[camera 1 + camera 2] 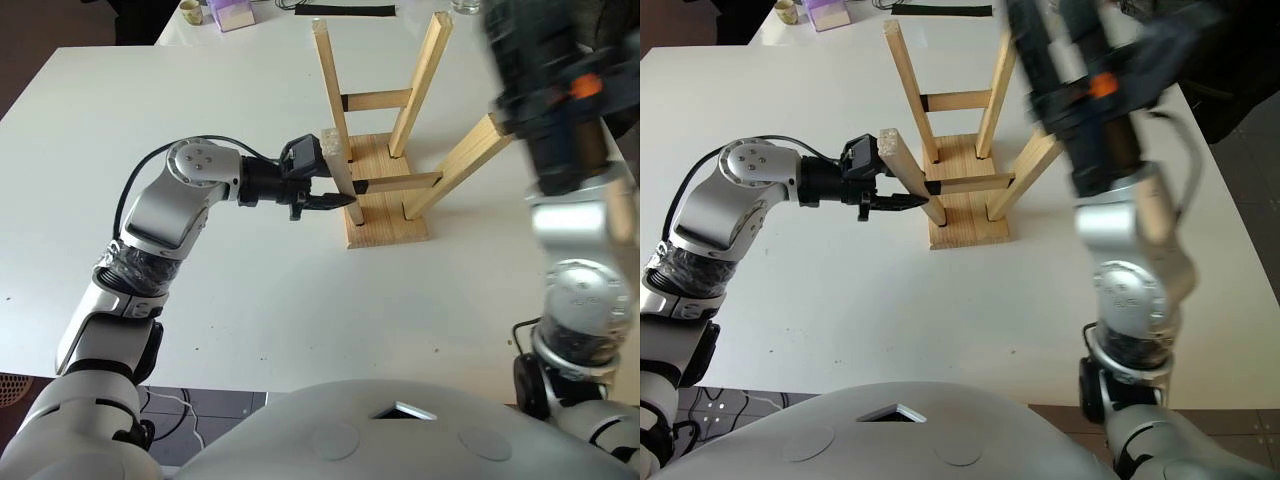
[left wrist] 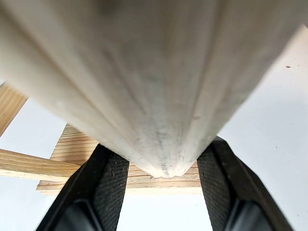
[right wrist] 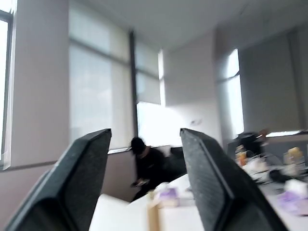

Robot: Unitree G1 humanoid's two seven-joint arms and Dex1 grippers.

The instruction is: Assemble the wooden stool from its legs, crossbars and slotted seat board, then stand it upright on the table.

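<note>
The stool stands upside down: its slotted seat board point(image 1: 388, 222) lies flat on the white table, with the legs pointing up. The two far legs point(image 1: 331, 80) are joined by a crossbar point(image 1: 378, 99). A second crossbar point(image 1: 402, 183) joins the near ones, and the near right leg point(image 1: 458, 162) leans outward. My left gripper point(image 1: 338, 202) is shut on the near left leg point(image 2: 154, 86), about halfway up, one black finger point(image 2: 103, 187) on each side. My right arm point(image 1: 548, 95) is raised over the table's right side. Its gripper point(image 3: 144, 139) points into the room, open with nothing between its fingers.
A purple box point(image 1: 232, 12), a small cup point(image 1: 191, 11) and a black strip point(image 1: 350, 9) lie at the table's far edge. Bare white tabletop point(image 1: 250, 300) stretches in front of the stool and to its left.
</note>
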